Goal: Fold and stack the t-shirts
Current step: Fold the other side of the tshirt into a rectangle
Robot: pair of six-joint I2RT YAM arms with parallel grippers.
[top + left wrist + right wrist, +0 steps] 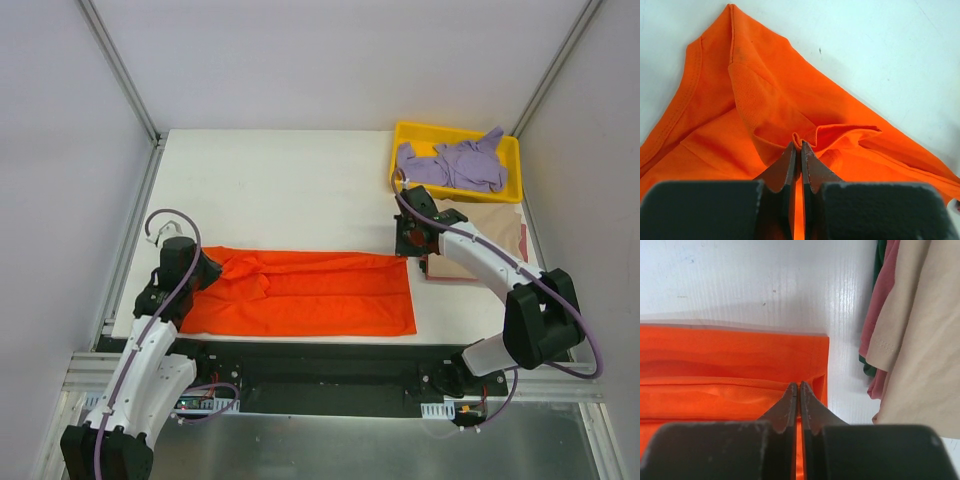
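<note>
My left arm reaches up from its base to the left end of the bright orange-red cloth t-shirt. My left gripper points down there. Its two fingers are pressed tight on a little bump of that shirt. My right arm bends back toward the shirt's far right corner. My right gripper is closed tight too, with its tips at the shirt's right edge. I cannot tell if cloth is pinched there.

We see a plain, bright orange-red t-shirt against the white worktop. The tray is yellow and holds a plain lavender-purple t-shirt. The tan-beige t-shirt is unpatterned too; under its edge show a dusty red cloth and a dark green cloth.
</note>
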